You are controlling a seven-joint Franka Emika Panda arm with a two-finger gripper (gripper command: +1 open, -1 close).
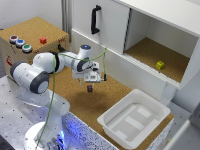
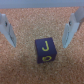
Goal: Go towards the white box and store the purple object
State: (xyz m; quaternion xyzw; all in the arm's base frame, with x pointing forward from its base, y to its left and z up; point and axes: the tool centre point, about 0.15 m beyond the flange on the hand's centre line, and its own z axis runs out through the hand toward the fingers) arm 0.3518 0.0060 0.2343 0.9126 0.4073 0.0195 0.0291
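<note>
The purple object (image 2: 46,50) is a small dark block with a yellow letter J on its top face, lying on the cork surface. My gripper (image 2: 38,44) hangs just above it, open, with one finger (image 2: 7,29) on each side and neither touching the block. In the exterior view the gripper (image 1: 90,84) is over the purple object (image 1: 90,89) near the middle of the cork board. The white box (image 1: 150,107) stands empty toward the exterior view's lower right, well apart from the gripper.
A small yellow-green cube (image 1: 160,65) lies inside the open white cabinet (image 1: 150,30) at the back right. A cork-covered box with coloured buttons (image 1: 22,42) stands at the back left. A green cable (image 1: 52,95) hangs along the arm.
</note>
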